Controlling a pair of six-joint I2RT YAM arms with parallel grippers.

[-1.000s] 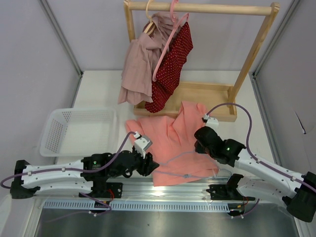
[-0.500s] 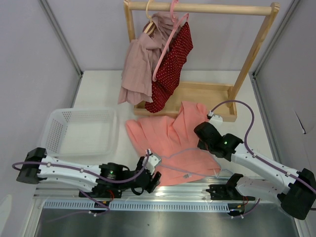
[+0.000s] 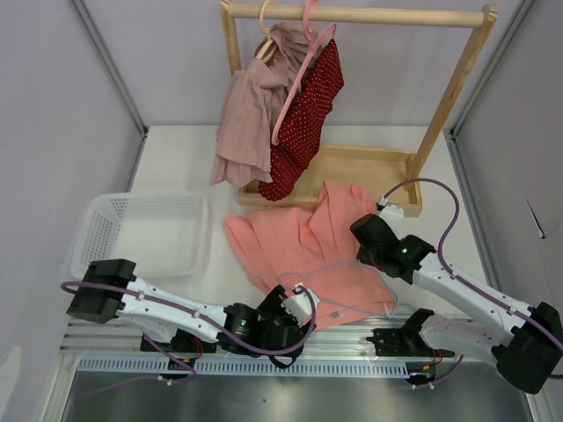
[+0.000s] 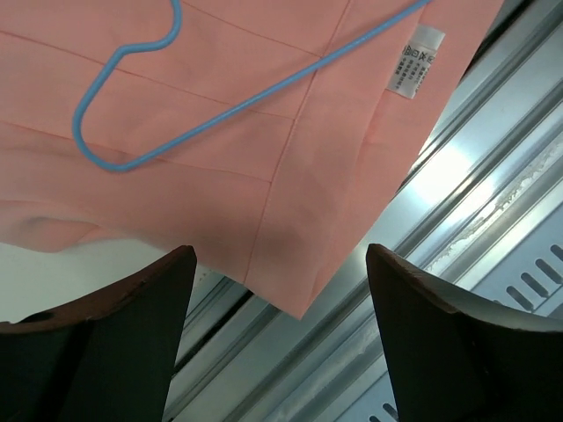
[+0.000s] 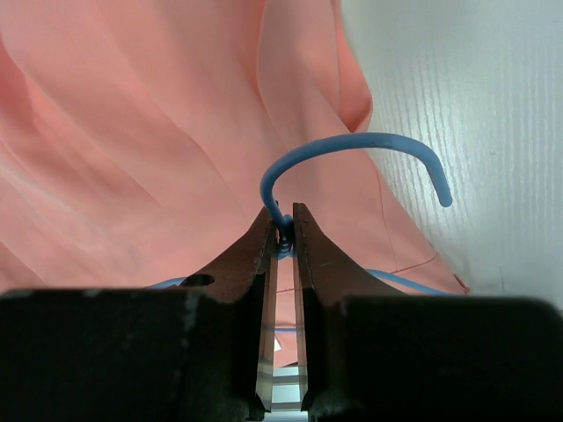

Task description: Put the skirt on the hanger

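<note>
The salmon-pink skirt [image 3: 295, 242] lies spread flat on the white table. The light-blue hanger [image 5: 352, 145] lies on top of it. My right gripper [image 3: 369, 239] is at the skirt's right side, shut on the hanger's neck [image 5: 283, 230] just below the hook. My left gripper [image 3: 297, 312] is open and empty, low over the skirt's near corner [image 4: 299, 308] at the table's front rail. The left wrist view shows one looped end of the hanger [image 4: 123, 158] on the skirt [image 4: 220, 114], and a white label [image 4: 413, 61].
A wooden rack [image 3: 352, 15] at the back holds a mauve garment [image 3: 251, 114], a dark red dotted garment [image 3: 308, 119] and a pink hanger [image 3: 303, 70]. A white basket [image 3: 97, 237] sits at the left. Metal rails [image 3: 352, 338] run along the near edge.
My left arm has swung from the skirt's left side down and right to the skirt's near corner. My right gripper has shifted slightly back and right with the hanger.
</note>
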